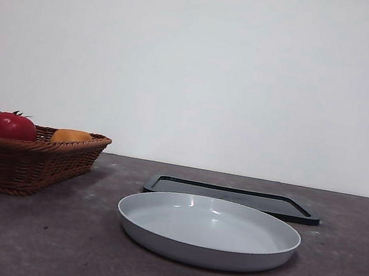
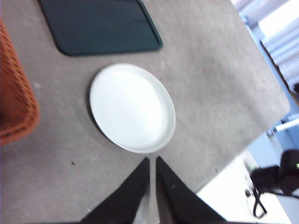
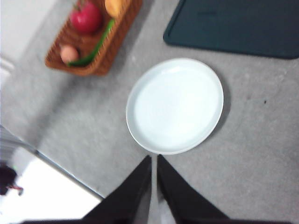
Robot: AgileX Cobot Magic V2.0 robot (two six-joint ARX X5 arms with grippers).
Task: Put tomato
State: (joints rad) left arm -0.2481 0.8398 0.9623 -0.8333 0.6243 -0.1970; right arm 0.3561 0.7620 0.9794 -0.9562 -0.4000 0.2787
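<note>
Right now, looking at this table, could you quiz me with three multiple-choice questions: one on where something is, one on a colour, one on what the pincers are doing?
1. Where is the tomato?
A. In the basket
B. On the plate
C. On the dark tray

2. What colour is the plate?
A. Red
B. White
C. Black

3. What are the two pincers doing?
A. One holds the tomato
B. Both hold the plate
C. Both are shut and hold nothing

Answers:
1. A: the tomato sits in the basket beside an orange-yellow fruit.
2. B: the plate shows pale white in every view, with nothing on it.
3. C: the left pincer and right pincer each hang above the table with their jaws together and nothing between them.
</note>
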